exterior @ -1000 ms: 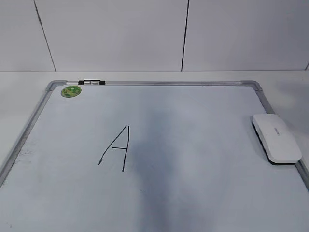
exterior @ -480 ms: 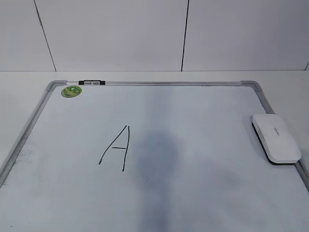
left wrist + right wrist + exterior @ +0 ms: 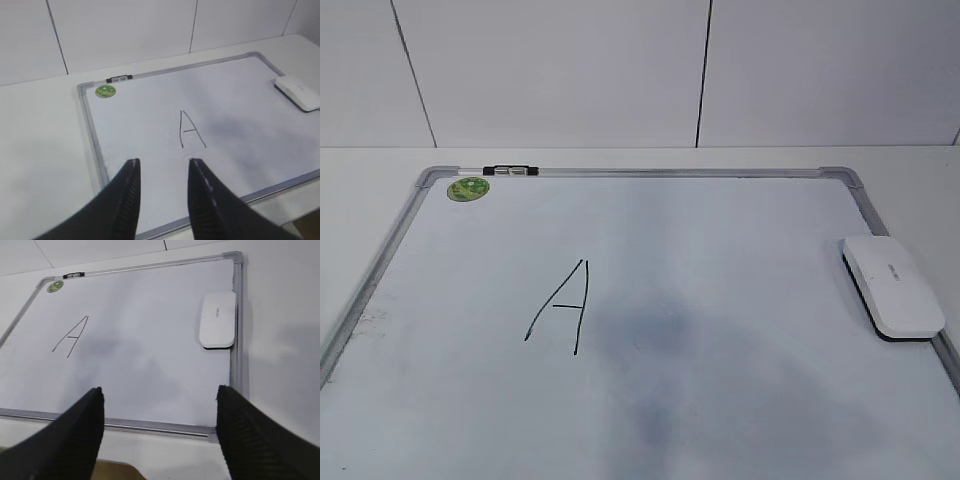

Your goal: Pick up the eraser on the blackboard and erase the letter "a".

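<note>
We saw the eraser [image 3: 892, 285] lying lengthwise along the blackboard's [image 3: 720, 230] right frame; both end effectors, left [image 3: 162, 172] and right [image 3: 160, 402], were released.

A white tabletop [image 3: 620, 158] meets a white panelled wall [image 3: 550, 70] divided by thin dark vertical seams [image 3: 702, 75]. Soft, even light falls across the scene, leaving a faint grey shadow in the foreground.

The white table [image 3: 380, 165] carries the blackboard [image 3: 720, 260], lying flat on it below a tiled wall
</note>
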Robot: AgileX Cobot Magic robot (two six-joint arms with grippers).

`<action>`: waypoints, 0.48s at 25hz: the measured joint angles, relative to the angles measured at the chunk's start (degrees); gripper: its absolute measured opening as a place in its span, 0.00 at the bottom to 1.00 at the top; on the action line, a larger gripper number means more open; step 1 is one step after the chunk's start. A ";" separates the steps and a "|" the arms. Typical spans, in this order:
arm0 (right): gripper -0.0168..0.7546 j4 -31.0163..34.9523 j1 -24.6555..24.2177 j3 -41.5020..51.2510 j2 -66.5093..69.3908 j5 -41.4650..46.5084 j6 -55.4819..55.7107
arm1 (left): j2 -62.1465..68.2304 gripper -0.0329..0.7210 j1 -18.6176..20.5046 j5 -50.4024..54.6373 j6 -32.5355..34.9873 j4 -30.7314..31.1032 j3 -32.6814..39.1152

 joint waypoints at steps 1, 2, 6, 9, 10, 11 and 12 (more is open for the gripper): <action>0.75 -0.59 0.00 0.56 -0.45 0.00 0.00 | -1.15 0.37 0.00 0.00 0.00 0.62 1.87; 0.75 -1.47 0.00 1.13 -0.67 0.00 0.00 | -1.99 0.37 0.00 0.06 0.00 1.10 3.75; 0.75 -4.19 0.00 3.16 -1.14 0.00 0.00 | -4.56 0.37 0.00 0.06 0.00 2.96 10.64; 0.75 -5.97 1.16 4.91 -1.19 0.00 0.00 | -5.10 0.37 0.00 0.06 0.00 3.69 15.88; 0.75 -6.81 1.68 5.49 -1.19 0.00 0.00 | -5.10 0.37 0.00 0.06 0.00 3.82 17.20; 0.74 -7.51 2.01 6.22 -1.19 0.00 0.00 | -5.10 0.37 0.00 0.06 0.00 3.91 18.69; 0.74 -8.51 2.52 7.06 -1.19 0.00 0.00 | -5.10 0.37 0.00 0.06 0.00 3.89 20.08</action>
